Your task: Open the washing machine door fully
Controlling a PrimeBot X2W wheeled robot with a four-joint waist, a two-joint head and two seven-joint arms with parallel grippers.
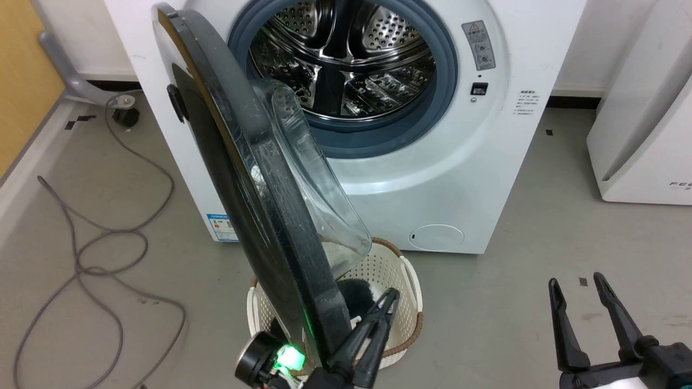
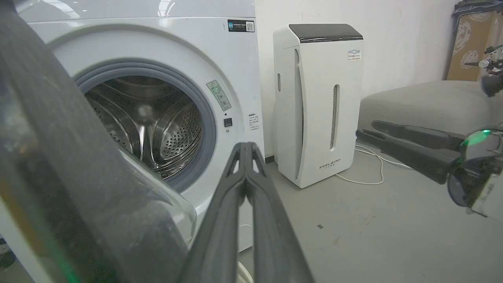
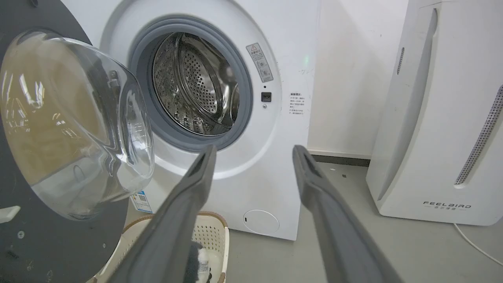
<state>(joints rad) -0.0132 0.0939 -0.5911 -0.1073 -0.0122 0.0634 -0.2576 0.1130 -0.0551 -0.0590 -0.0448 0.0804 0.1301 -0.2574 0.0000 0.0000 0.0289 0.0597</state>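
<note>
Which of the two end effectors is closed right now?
The left end effector: its fingers are pressed together beside the lower edge of the washing machine door; the right end effector has fingers apart.

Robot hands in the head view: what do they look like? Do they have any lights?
The left hand and the right hand are each two long, thin, dark grey fingers that taper to pointed tips, like big tweezers. By the left hand's base sits a round black knob with a glowing green light.
</note>
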